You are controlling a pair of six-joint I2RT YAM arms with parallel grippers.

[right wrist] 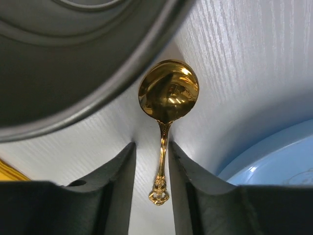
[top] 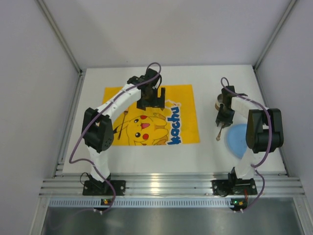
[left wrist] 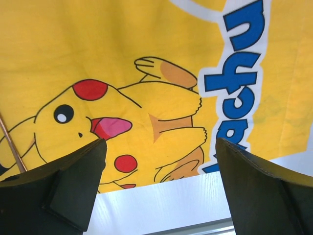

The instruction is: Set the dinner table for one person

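So the dinner table (top: pixel 146 159) is the big plain white top in front of the metal rail that both arms are mounted on, and it takes up just the middle part of the overhead view. A yellow Pikachu mat (top: pixel 188 95) lies flat on its left-centre part. The left gripper (left wrist: pixel 160 147) hangs over that mat with its jaws spread wide and nothing between them. Its wrist cam looks straight down on the Pikachu face and the blue lettering, with a strip of bare white table past the mat's edge. There's also a thin coppery stick (left wrist: pixel 12 147) on the mat at the far left of that view, but I can't make out what it is. Over on the right side, the right gripper (right wrist: pixel 151 144) is down at a gold spoon (right wrist: pixel 168 93) with its two fingers (right wrist: pixel 112 191) drawn in close on either side of the handle. There's a sliver of gap on the left one, so I honestly can't tell if it's really pinching the spoon or just bracketing it. The spoon's bowl faces up, right beside the rim of a grey dish (right wrist: pixel 73 73) — close, maybe touching, hard to say. A light blue plate (top: pixel 237 139) sits on the table just to the other side of the spoon, partly under the right arm in the top view.
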